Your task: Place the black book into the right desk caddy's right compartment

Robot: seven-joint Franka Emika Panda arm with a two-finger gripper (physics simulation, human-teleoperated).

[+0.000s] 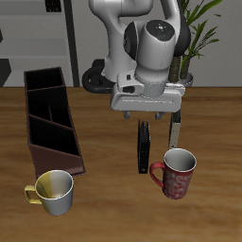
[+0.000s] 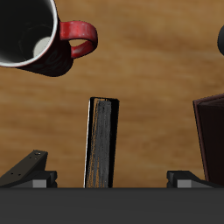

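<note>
The book (image 1: pixel 144 146) is a thin, matte black slab standing on its edge on the wood-grain table (image 1: pixel 104 203), just beside the glossy red mug (image 1: pixel 176 173). The caddy (image 1: pixel 50 116) is a long maroon tray with black compartments, well apart from it. The claw (image 1: pixel 148 117) hangs wide open above the book, holding nothing.

Partly hidden and cropped things around the black book

In the exterior view the gripper (image 1: pixel 157 117) does not cover the black book's (image 1: pixel 144 148) top end. In the wrist view the book's (image 2: pixel 101 143) near end, the red mug (image 2: pixel 35 35) and the right desk caddy (image 2: pixel 211 131) run off the picture's edges.
</note>
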